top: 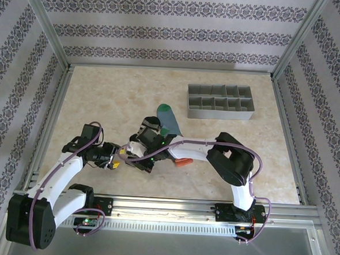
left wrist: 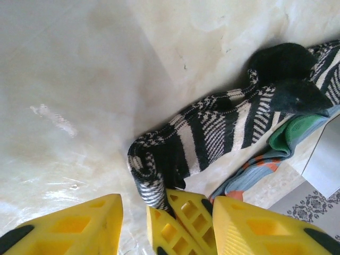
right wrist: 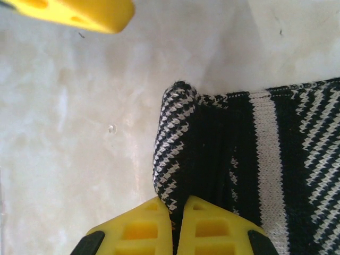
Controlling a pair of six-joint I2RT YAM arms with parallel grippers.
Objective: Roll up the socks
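The black sock with beige stripes [top: 150,127] [left wrist: 212,130] [right wrist: 265,159] lies mid-table, its near end folded over. My right gripper [top: 132,154] [right wrist: 174,226] is shut on that folded end; its yellow fingers [left wrist: 178,218] also appear in the left wrist view. My left gripper [top: 116,160] [left wrist: 167,231] is open, its two fingers standing either side of the right gripper's tips and holding nothing. One left finger [right wrist: 69,13] is in the top left corner of the right wrist view. The grey-blue sock [top: 170,122] [left wrist: 287,139], with green toe and orange cuff, lies partly under the black one.
A grey compartmented tray [top: 220,114] stands at the back right. Aluminium rails [top: 285,129] and patterned walls enclose the table. Bare marbled tabletop [top: 102,100] stretches left and behind the socks.
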